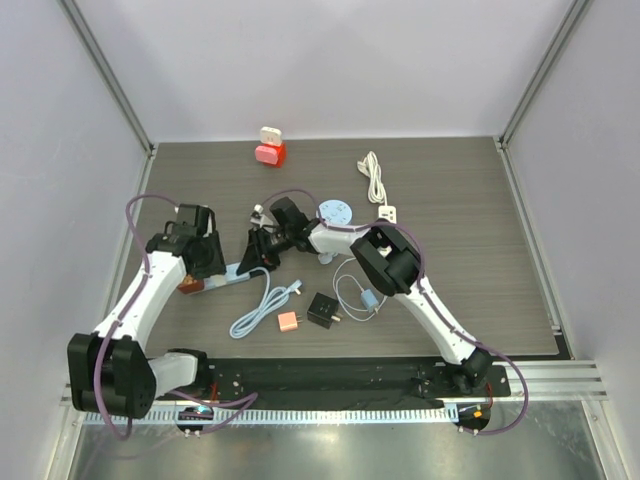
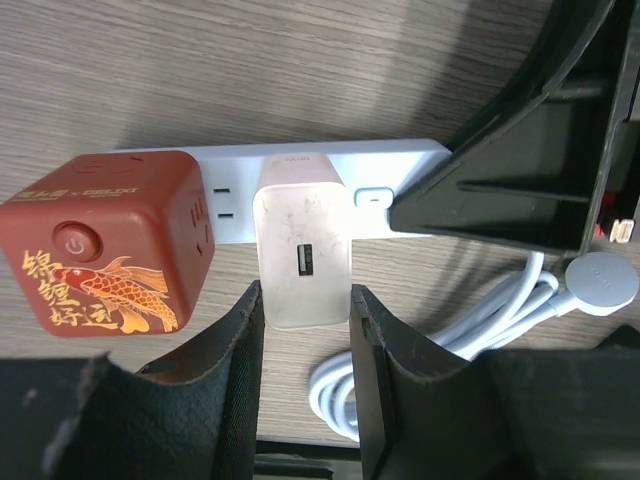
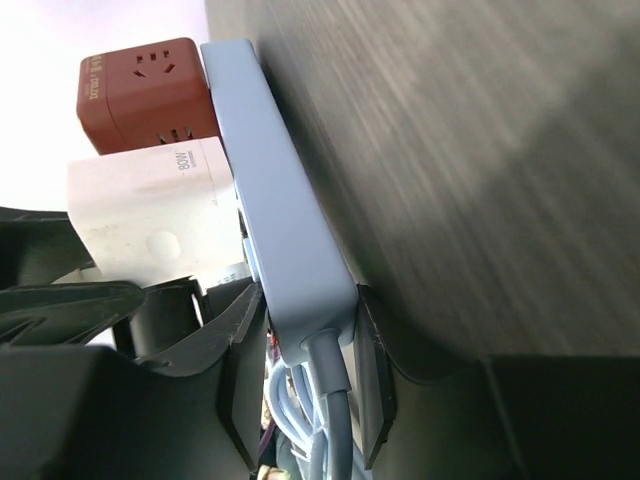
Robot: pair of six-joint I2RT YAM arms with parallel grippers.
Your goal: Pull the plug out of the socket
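A white USB charger plug (image 2: 303,250) sits in the pale blue power strip (image 2: 400,160), next to a red cube adaptor (image 2: 105,245) plugged into the same strip. My left gripper (image 2: 306,300) has its fingers (image 2: 240,350) pressed against both sides of the plug's free end. My right gripper (image 3: 305,310) is shut on the cable end of the strip (image 3: 290,230), holding it on the table. In the top view the strip (image 1: 228,277) lies between the left gripper (image 1: 205,268) and the right gripper (image 1: 258,255). The plug (image 3: 150,215) also shows in the right wrist view.
The strip's coiled pale cable (image 1: 262,308), a pink charger (image 1: 288,322), a black charger (image 1: 322,310) and a small blue plug (image 1: 368,298) lie near the front. A round blue disc (image 1: 335,212), a white cable (image 1: 376,180) and a red-and-white adaptor (image 1: 270,150) lie further back.
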